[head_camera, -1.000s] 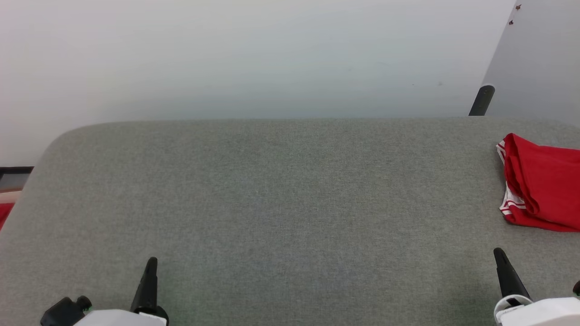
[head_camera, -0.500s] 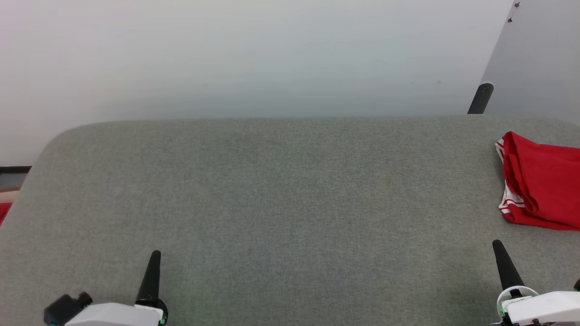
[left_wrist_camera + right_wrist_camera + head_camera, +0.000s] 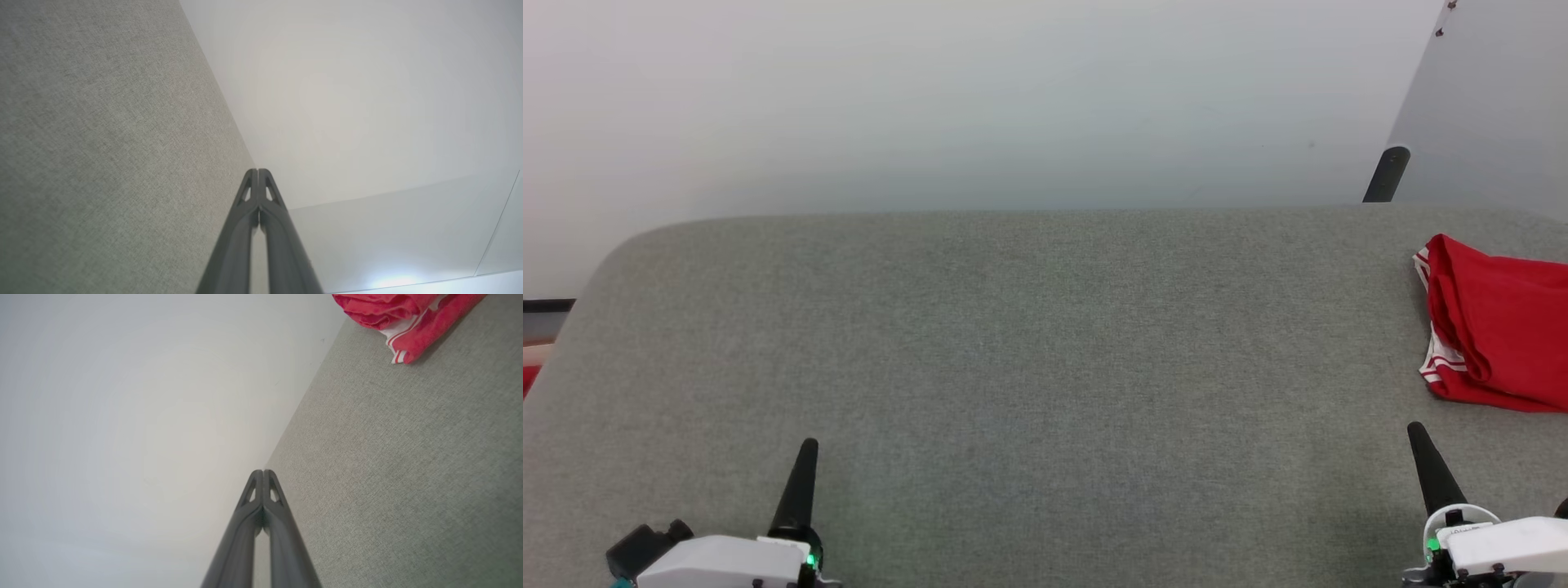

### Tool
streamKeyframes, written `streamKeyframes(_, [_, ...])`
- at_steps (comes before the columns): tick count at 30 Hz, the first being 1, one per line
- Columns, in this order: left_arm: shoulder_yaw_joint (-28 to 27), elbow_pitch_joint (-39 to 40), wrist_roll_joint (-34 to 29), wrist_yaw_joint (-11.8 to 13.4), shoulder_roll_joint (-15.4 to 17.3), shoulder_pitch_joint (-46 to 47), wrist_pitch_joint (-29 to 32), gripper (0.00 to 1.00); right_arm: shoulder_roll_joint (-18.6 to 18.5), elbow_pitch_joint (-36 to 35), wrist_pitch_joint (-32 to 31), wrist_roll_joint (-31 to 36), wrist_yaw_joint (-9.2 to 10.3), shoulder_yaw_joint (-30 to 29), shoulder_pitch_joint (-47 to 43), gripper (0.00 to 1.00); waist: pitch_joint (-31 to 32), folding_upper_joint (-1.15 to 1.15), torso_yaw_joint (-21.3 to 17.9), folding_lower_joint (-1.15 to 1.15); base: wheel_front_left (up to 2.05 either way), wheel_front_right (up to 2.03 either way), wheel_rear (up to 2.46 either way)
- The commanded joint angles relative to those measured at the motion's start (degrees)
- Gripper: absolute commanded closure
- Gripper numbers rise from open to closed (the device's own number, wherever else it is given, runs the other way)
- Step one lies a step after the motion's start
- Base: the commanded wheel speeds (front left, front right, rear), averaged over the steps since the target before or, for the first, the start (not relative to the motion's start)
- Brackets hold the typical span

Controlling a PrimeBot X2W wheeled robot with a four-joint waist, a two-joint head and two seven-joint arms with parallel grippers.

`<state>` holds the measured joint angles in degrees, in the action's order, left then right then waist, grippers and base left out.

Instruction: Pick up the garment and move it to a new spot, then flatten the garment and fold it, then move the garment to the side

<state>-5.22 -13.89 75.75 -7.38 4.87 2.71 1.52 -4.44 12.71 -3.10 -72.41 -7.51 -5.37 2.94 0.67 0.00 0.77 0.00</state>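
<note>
At far R of table (image 3: 1013, 367), garment (image 3: 1503, 327) lies folded, lettering hidden.

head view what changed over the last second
The left gripper and the right gripper each crept a little up the view, away from the robot. Both are shut and hold nothing. Nothing was taken hold of or let go. The whole picture also slid up slightly, so the camera moved too. The garment lies where it was, at the right edge of the grey surface.

Grey fabric surface (image 3: 1013, 343) — red garment (image 3: 1499, 327) bunched at right edge.
</note>
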Motion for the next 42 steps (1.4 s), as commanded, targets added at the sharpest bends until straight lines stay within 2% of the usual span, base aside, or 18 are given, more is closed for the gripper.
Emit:
streamKeyframes(1, [-0.3,0.2,1.2,-0.1,0.0,1.1,0.4,1.00,0.1,-0.1,-0.4,-1.6,0.01,-0.4,0.9,1.00,0.0,0.00,0.0,0.00,0.00,0.00,0.00])
streamKeyframes(42, [-1.4,-0.2,16.2,-0.2,-2.0,3.7,5.0,1.00,1.6,1.3,-3.4,-19.3,0.01,-1.2,3.6,1.00,-0.8,0.00,-0.7,0.00,0.00,0.00,0.00])
